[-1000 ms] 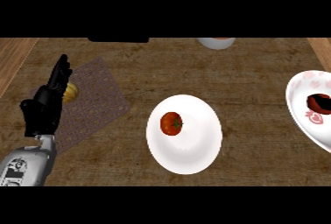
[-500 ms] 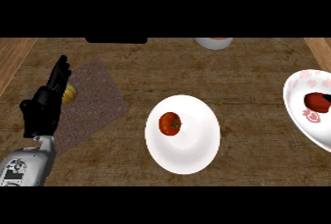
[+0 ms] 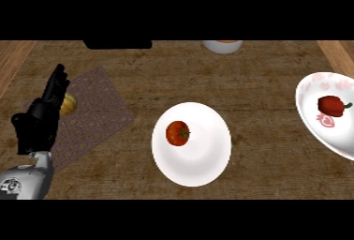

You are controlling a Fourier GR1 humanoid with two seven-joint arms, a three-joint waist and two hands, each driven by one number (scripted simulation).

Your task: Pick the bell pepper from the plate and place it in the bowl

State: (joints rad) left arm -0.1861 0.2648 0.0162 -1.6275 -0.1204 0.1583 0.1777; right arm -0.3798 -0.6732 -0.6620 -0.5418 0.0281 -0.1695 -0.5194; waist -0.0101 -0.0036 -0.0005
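Pepper (image 3: 332, 105) sits on right plate (image 3: 323, 138) | left hand (image 3: 38, 124) open, resting far left | right hand unseen | risk: lookalike red tomato (image 3: 178, 133) grabbed instead

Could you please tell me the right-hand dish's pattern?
The dish is white with pink prints, seen in the head view.

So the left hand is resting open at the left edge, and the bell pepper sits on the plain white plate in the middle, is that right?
Not quite. The head view shows the bell pepper on the patterned plate at the right edge; the plain white plate in the middle holds a tomato. The left hand does rest open at the left edge.
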